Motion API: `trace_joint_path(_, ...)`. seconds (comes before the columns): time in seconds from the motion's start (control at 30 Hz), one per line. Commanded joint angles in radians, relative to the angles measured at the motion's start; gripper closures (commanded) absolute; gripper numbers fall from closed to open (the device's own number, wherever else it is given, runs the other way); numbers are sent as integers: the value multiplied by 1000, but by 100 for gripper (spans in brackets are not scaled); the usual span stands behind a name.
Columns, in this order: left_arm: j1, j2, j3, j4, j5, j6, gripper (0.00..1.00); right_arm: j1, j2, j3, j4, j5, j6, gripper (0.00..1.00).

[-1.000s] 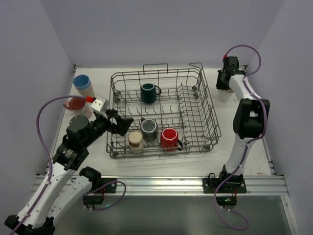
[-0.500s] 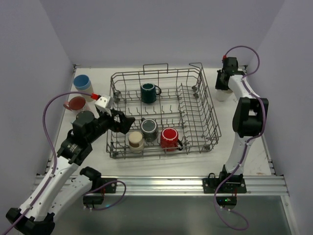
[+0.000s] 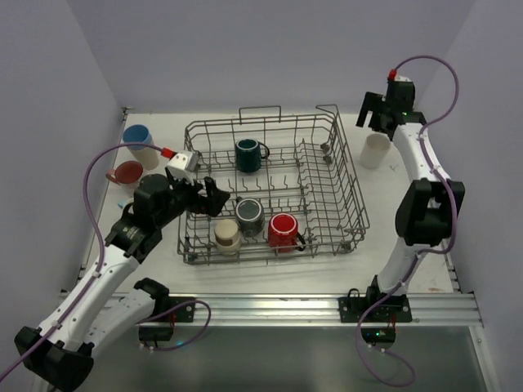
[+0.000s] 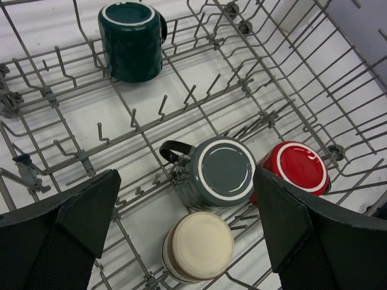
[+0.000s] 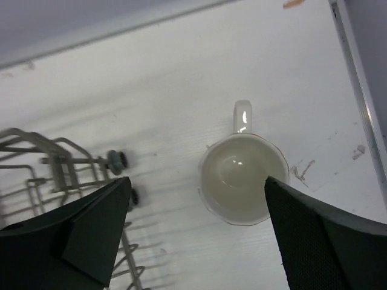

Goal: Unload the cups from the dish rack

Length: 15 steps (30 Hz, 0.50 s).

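The dish rack (image 3: 353,192) sits mid-frame on the tabletop (image 3: 327,269), holding an upturned teal mug (image 3: 248,154), grey mug (image 3: 249,216), red mug (image 3: 283,230) and beige cup (image 3: 226,235). The left hand (image 3: 211,198) hovers spread over its lower-left part; the right hand (image 3: 380,112), also spread, hangs above a white mug (image 3: 375,150) at upper right, outside the rack
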Motion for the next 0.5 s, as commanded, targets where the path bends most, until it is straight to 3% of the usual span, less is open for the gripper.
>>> trace_joint_path(0.0, -5, 33, 88, 61, 9, -77, 0, -6, -202, -22, 71, -55, 90, 4)
trace_joint_path(0.13, -10, 132, 133, 124, -2, -158, 0, -7, -397, -169, 170, -159, 195, 1)
trace_joint_path(0.3, -31, 313, 249, 154, -111, -181, 0, 0, -683, -496, 407, -314, 342, 1)
trace_joint_path(0.47, -59, 624, 511, 57, -221, -108, 0, 23, -904, -703, 504, -399, 396, 1)
